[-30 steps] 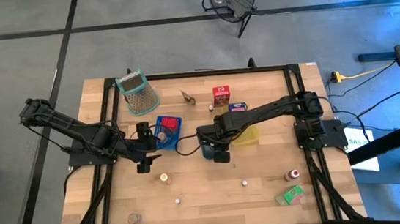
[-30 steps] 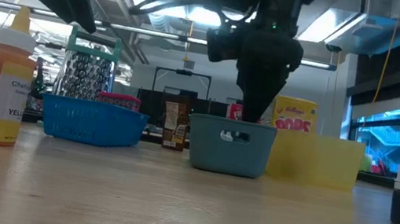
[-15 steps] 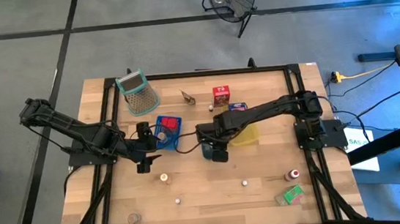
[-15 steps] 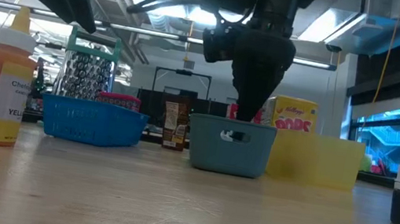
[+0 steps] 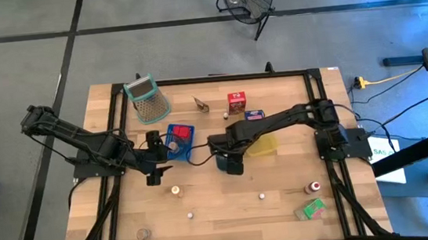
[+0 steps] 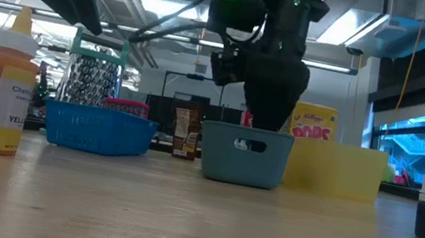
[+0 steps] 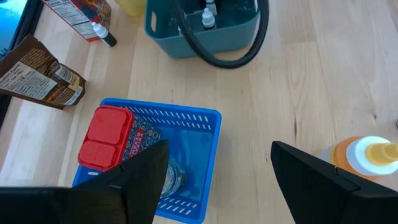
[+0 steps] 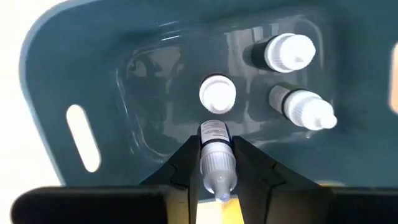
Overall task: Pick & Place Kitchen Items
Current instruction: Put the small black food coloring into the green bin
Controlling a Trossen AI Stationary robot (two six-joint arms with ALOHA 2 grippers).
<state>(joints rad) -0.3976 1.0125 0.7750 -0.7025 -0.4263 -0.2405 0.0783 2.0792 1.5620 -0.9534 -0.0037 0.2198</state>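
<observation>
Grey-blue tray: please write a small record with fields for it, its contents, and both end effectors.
tray: grey-blue tray, mid-table, beside the yellow tray
contents: three white-capped small bottles in it
right end effector: above the tray, shut on a white-capped bottle
left end effector: open, empty, over the blue basket
blue basket contents: red-lidded carton

I'm reading only scraps of print. In the low view, the orange squeeze bottle (image 6: pixel 3 96), far off to the side of the right pincer (image 6: pixel 267 119), is showing "Chef" and "YEL" before its label curves away. The yellow carton (image 6: pixel 314 119) just behind that pincer is showing "Kellogg's" and large red letters, "POPS". The other packaging print is too small to read.
</observation>
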